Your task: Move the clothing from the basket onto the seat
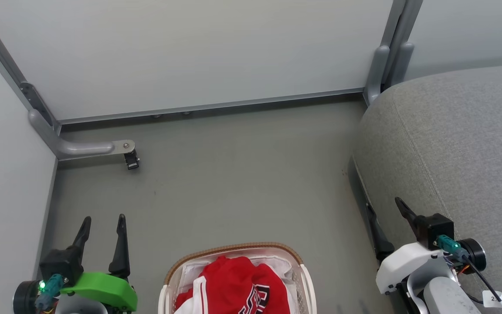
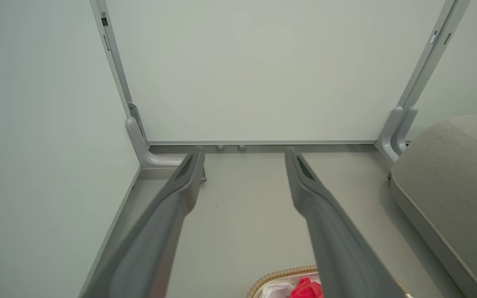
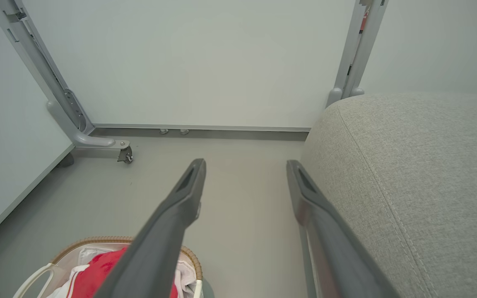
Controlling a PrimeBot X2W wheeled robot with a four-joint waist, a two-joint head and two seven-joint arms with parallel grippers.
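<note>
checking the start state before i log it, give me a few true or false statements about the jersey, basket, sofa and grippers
1. The red jersey lies in the laundry basket. True.
2. The left gripper holds the jersey. False: it is open and empty, left of the basket.
3. The grey sofa cushion is on the robot's right. True.
4. The right gripper is shut. False: its fingers stand apart, holding nothing.
</note>
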